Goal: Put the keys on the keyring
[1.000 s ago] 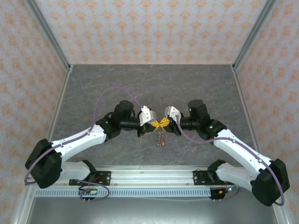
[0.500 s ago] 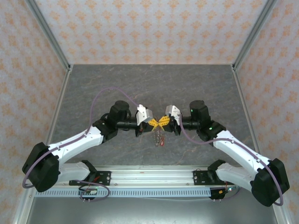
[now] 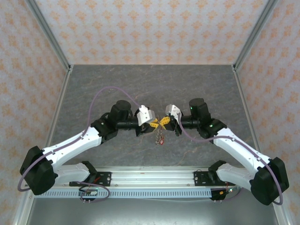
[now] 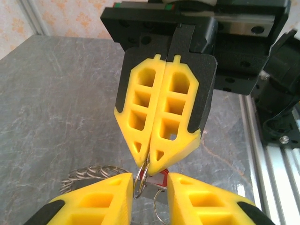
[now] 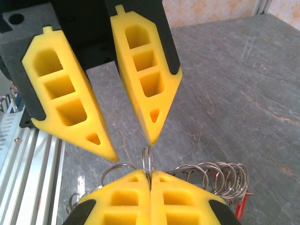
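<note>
Orange-patterned wallpaper walls close in a grey marbled tabletop (image 3: 150, 84). In the overhead view the two white-and-black arms meet at the middle of the frame, the left claw (image 3: 152, 124) and the right claw (image 3: 164, 122) tip to tip, as they were a second ago. The left arm's lower link now lies further toward the left edge. Just below the tips hangs the grey metal keyring of thin wire loops (image 3: 159, 135), with the small metal keys with red plastic tags (image 3: 161, 140) in the bunch.

In the left wrist view, the left claw's yellow fingers (image 4: 93, 204) at the bottom edge stand apart; a second ago they were together. At centre the right claw (image 4: 150, 161) is pressed together on one loop of the keyring (image 4: 140, 180).

In the right wrist view, the right claw (image 5: 150, 177) at bottom centre is clamped on that upright loop. The left claw (image 5: 132, 147) above is spread. More loops of the keyring (image 5: 211, 176) lie at lower right.
</note>
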{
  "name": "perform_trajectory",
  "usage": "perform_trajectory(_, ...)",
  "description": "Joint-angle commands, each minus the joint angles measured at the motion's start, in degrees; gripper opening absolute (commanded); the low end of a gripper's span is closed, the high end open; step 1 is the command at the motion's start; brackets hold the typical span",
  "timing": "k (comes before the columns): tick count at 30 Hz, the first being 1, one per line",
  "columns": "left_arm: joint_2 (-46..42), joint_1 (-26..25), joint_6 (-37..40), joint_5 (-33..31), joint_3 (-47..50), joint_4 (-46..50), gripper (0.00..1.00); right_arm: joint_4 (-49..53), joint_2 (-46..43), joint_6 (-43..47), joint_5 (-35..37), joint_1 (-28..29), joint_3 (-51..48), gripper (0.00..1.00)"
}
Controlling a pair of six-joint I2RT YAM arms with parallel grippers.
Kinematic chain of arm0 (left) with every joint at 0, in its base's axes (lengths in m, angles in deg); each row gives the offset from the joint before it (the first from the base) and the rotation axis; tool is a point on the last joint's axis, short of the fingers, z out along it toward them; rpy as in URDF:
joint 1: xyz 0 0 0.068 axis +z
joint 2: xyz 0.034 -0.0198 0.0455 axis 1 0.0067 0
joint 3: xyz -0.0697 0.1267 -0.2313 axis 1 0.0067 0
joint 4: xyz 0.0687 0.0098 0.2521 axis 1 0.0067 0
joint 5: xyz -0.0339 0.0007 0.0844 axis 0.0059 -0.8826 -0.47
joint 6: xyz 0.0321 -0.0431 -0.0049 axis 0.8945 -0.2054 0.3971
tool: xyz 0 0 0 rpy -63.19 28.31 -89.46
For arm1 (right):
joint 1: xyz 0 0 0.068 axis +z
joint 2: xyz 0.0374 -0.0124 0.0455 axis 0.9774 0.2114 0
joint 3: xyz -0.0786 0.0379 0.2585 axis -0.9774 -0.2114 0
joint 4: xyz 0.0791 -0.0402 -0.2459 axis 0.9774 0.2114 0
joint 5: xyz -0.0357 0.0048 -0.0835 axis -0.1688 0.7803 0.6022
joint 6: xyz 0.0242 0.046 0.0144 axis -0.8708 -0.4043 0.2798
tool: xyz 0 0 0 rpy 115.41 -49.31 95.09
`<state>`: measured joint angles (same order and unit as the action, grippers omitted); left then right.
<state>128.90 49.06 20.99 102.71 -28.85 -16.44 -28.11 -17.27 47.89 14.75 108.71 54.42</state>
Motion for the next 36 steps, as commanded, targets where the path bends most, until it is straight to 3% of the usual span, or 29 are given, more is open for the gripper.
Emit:
perform_trajectory(1,1.3,-1.4,4.6,-4.0,-2.2,6.1,0.26,4.0,0.5,4.8,-0.8,-0.2,4.0,0.00)
perform_trajectory(8,2.9,-2.2,5.8,-6.4,-3.9,7.5,0.28,6.0,0.7,7.5,-2.4,-0.2,5.0,0.00)
perform_trajectory(21,5.2,-2.7,7.1,-3.6,-5.8,9.1,0.27,4.4,1.6,9.0,-3.5,-0.1,4.0,0.00)
perform_trajectory(25,7.1,-3.4,9.0,-4.2,-7.7,12.2,0.23,4.0,1.8,8.9,-4.4,-0.2,4.2,0.00)
perform_trajectory(30,7.8,-3.5,9.4,-3.9,-8.5,12.3,0.02,3.6,1.6,8.7,-3.9,-0.1,3.7,0.00)
perform_trajectory(36,5.9,-3.5,8.5,-4.9,-6.5,10.0,0.00,0.6,-1.0,6.5,1.6,-0.2,-0.1,0.07)
